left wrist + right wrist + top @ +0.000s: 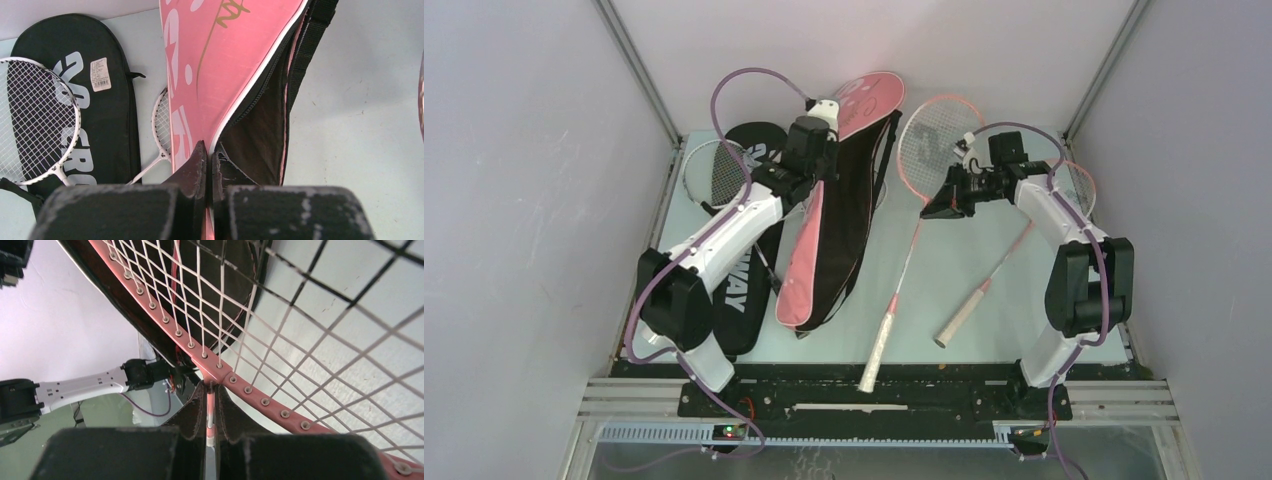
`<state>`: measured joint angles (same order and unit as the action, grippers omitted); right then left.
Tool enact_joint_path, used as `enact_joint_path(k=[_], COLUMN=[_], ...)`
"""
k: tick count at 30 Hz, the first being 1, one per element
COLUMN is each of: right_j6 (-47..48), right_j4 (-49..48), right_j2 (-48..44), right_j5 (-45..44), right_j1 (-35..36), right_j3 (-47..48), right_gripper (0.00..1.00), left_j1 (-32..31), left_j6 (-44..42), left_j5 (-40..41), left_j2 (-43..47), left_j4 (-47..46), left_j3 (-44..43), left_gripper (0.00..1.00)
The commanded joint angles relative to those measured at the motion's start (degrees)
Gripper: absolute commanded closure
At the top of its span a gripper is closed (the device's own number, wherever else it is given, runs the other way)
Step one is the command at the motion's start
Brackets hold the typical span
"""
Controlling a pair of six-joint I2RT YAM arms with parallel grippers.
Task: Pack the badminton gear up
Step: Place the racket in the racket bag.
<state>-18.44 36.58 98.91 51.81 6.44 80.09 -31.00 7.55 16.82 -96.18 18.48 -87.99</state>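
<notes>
The pink cover (pixel 799 270) lies lengthwise mid-surface, unzipped, its pink top flap pinched at the edge by the closed left gripper (pixel 207 150) and standing away from the black lining, with the black strap (pixel 305 45) alongside. Left of it lies the black cover (pixel 742 300) with white lettering (only partly readable). A white-framed racket (pixel 716 172) rests with its head on the cover's far end, and a second white-framed racket (pixel 161 125) peeks out between the two covers. The right gripper (pixel 210 390) clamps a pink racket (pixel 929 150) at the throat, handle toward the near edge. Another pink racket (pixel 984 290) lies just right of it
</notes>
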Motion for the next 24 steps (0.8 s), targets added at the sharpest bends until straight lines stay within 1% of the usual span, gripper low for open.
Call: enact_joint_path(k=[1, 7, 10, 16, 24], right_j6=[4.2, 6.4, 6.6, 5.5, 3.9], right_j4=[4.8, 5.7, 5.5, 3.8, 2.4], right_j2=[-1.3, -0.4, 1.1, 4.5, 9.2], right_j5=[3.2, 2.0, 1.6, 0.4, -1.4], right_j1=[2.5, 7.9, 10.1, 13.8, 16.2], right_j3=[-1.3, -3.4, -3.5, -3.2, 0.8], right_gripper=[1.00, 1.00, 1.00, 1.00, 1.00], left_j1=[-0.6, -1.7, -2.5, -3.8, -6.1], left_j6=[-1.3, -2.1, -2.2, -0.3, 3.2], left_j5=[2.5, 3.0, 3.1, 1.4, -1.6], left_j2=[-0.6, -1.4, -1.2, -0.9, -0.2], left_j4=[-4.2, -3.6, -3.4, -2.8, -2.3], left_j3=[-5.6, -7.9, -7.8, -5.6, -1.0], left_gripper=[1.00, 1.00, 1.00, 1.00, 1.00])
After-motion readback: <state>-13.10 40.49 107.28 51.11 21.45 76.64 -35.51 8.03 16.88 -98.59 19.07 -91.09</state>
